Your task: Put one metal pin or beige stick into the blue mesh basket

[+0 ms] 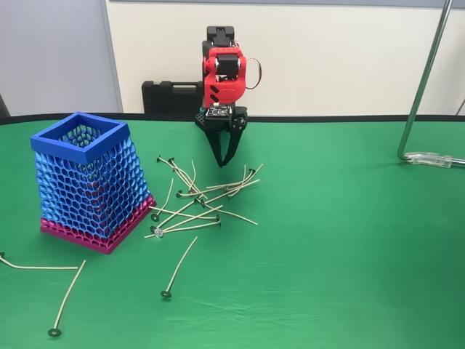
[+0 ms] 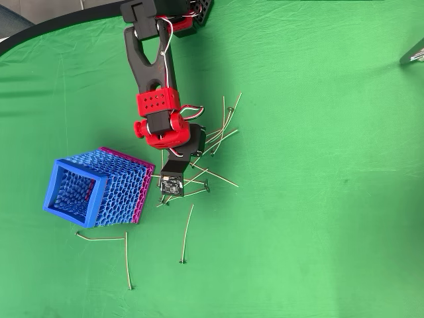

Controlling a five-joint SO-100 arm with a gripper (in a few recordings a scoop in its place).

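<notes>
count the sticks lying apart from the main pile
3, all near the basket: one in front of the pile, one at the lower left, one by the left edge. Others may be tangled in the pile.

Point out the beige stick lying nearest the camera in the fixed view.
The stick at bottom left, its disc near the lower edge; the others lie farther back.

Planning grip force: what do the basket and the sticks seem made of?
Basket: likely 3D-printed plastic, matte, shown by its rigid honeycomb mesh and blue-to-magenta colour bands. Sticks: thin beige, gently curved, perhaps waxed fibre, each with a small dark disc, seemingly metal.
</notes>
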